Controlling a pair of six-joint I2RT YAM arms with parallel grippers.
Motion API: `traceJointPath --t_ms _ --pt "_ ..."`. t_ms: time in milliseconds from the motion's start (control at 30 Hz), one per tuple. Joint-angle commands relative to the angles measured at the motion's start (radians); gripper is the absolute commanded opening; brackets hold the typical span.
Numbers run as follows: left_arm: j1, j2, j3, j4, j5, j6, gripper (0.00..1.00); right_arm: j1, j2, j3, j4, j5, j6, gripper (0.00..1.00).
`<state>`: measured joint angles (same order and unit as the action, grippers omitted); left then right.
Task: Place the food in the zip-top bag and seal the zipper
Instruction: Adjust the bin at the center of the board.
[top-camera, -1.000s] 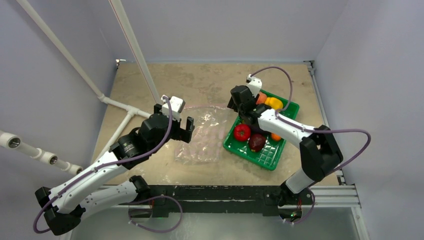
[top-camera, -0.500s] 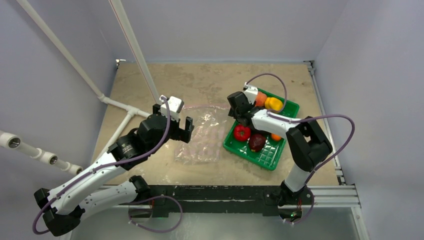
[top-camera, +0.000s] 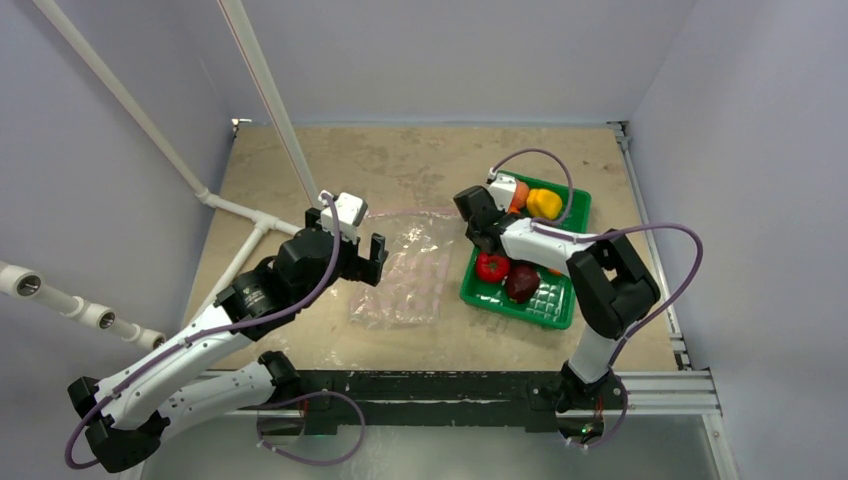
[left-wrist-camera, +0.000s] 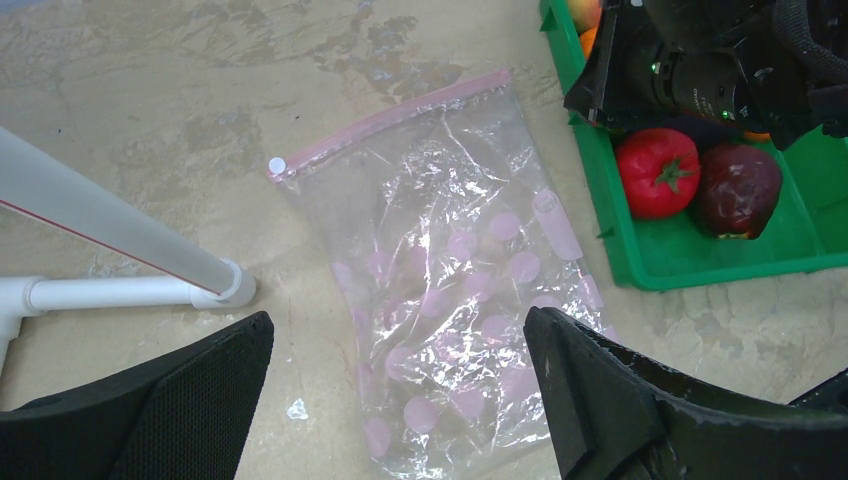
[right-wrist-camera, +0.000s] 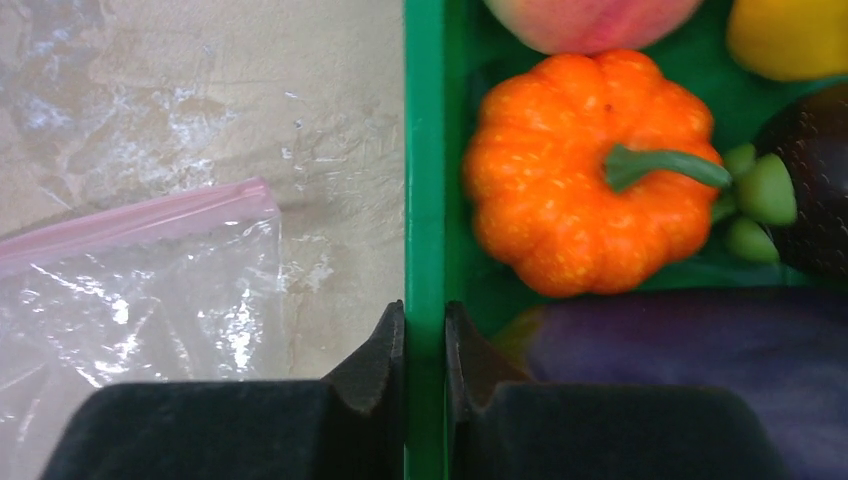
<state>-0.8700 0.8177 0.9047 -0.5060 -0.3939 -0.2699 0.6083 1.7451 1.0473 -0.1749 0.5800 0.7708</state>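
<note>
The clear, crinkly zip-top plastic bag with faint pink dots (left-wrist-camera: 460, 290) lies flat near the middle of the mottled beige tabletop (top-camera: 400, 160). In the top view its long axis runs from 12 to 6 o'clock, with the near end leaning slightly toward 7. The thin pinkish zipper strip (left-wrist-camera: 390, 115) forms the 12 o'clock edge, so the mouth points at the far wall. A small white slider tab (left-wrist-camera: 277, 165) sits at the strip's 9 o'clock end.

The green ribbed plastic tray (top-camera: 550, 300) stands just beside the bag at its 3 o'clock, not touching it. In the tray are a red toy tomato (left-wrist-camera: 660, 170) touching a dark maroon toy fruit (left-wrist-camera: 738, 188), an orange toy pumpkin (right-wrist-camera: 590, 170) and a yellow toy pepper (top-camera: 545, 203).

The right gripper (right-wrist-camera: 424, 320) is clenched on the tray's 9 o'clock wall, one finger outside and one inside. The left gripper (left-wrist-camera: 397, 330) hovers over the bag with its fingers spread wide, grasping nothing.
</note>
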Motion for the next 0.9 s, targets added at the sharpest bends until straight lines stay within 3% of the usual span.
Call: traceJointPath --t_ms 0,433,600,867 --pt "0.003 -0.012 -0.002 -0.001 -0.008 0.007 0.98 -0.001 -0.048 0.017 0.01 0.026 -0.019 0.0" --pt "0.003 -0.007 -0.003 -0.007 -0.035 0.006 0.98 0.091 -0.211 -0.059 -0.037 -0.017 -0.067 0.0" --pt "0.003 0.002 -0.002 -0.009 -0.043 0.005 0.98 0.168 -0.206 -0.082 -0.093 0.013 -0.028 0.0" --pt "0.003 0.01 -0.003 -0.011 -0.048 0.002 0.98 0.194 -0.184 -0.105 -0.099 -0.04 -0.014 0.0"
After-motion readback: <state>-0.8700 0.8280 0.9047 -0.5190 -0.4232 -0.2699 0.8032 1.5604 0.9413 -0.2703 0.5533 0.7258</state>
